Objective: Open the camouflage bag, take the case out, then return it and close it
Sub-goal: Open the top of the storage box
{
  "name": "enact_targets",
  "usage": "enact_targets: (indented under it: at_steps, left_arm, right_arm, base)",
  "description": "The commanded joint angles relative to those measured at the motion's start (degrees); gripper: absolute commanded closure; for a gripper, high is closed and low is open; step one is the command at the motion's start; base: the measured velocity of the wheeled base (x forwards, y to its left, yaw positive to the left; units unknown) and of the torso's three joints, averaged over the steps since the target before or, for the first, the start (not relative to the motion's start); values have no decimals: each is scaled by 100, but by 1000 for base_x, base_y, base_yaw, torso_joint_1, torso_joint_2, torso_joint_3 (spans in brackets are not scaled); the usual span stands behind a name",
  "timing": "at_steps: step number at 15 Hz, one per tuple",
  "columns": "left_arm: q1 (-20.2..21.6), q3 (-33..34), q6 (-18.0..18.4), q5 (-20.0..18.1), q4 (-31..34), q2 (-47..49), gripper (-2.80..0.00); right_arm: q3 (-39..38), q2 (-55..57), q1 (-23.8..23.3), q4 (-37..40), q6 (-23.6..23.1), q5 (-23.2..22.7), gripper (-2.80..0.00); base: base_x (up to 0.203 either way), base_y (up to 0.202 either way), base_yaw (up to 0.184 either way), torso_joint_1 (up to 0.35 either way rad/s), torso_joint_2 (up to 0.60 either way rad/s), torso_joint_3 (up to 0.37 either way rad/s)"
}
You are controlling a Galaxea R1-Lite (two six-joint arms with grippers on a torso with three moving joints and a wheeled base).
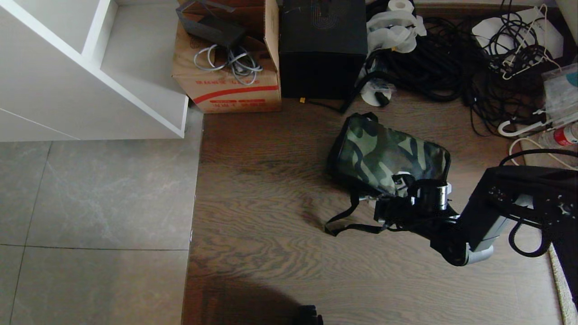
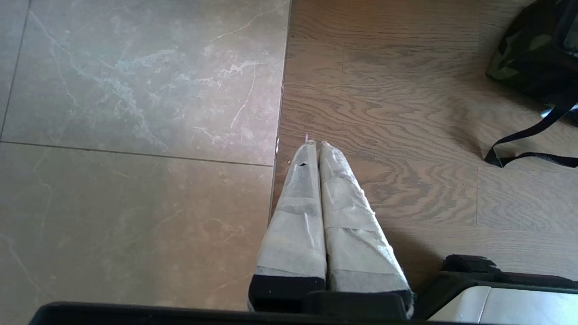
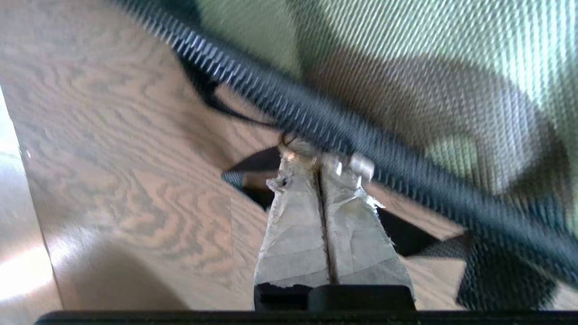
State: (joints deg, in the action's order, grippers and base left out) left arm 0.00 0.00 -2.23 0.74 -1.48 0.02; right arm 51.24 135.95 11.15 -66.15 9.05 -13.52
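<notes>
The floor is split: pale stone tile on the left, wood-grain planks on the right, with a white shelf unit (image 1: 90,67) at the upper left. Beside it stand a brown cardboard carton (image 1: 226,85) holding grey cables, then a tall black box (image 1: 321,49), then a tangle of black cords (image 1: 451,58). The left gripper (image 2: 314,146) hangs parked over the tile seam, its taped fingers pressed together on nothing. Right of centre the camouflage bag (image 1: 388,153) lies flat and closed on the planks, green-brown-black fabric with black edging, its black strap (image 1: 352,221) trailing toward the robot. The right gripper (image 3: 321,159) sits at the bag's near edge, fingers shut, seemingly pinching a small metal pull on the black zipper line (image 3: 406,180), likely to draw the bag open. The case is not visible.
</notes>
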Motion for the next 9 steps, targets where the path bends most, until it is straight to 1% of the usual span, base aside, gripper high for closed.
enact_targets:
  at_steps: [1, 3, 6, 9]
  left_arm:
    - [8, 53, -5, 5, -2, -2, 0]
    - [0, 53, -5, 5, -2, -2, 0]
    - [5, 53, -5, 5, -2, 1, 0]
    - [0, 53, -5, 5, -2, -2, 0]
  right_arm:
    - [-319, -303, -21, 79, -309, -63, 0]
    - [-469, -509, -57, 315, -458, -244, 0]
    - [-560, -638, -93, 397, -514, -264, 0]
    - [-652, -772, -131, 699, -774, -267, 0]
  base:
    - [0, 0, 0, 0, 0, 0]
    - [0, 0, 0, 0, 0, 0]
    - [0, 0, 0, 0, 0, 0]
    - [0, 0, 0, 0, 0, 0]
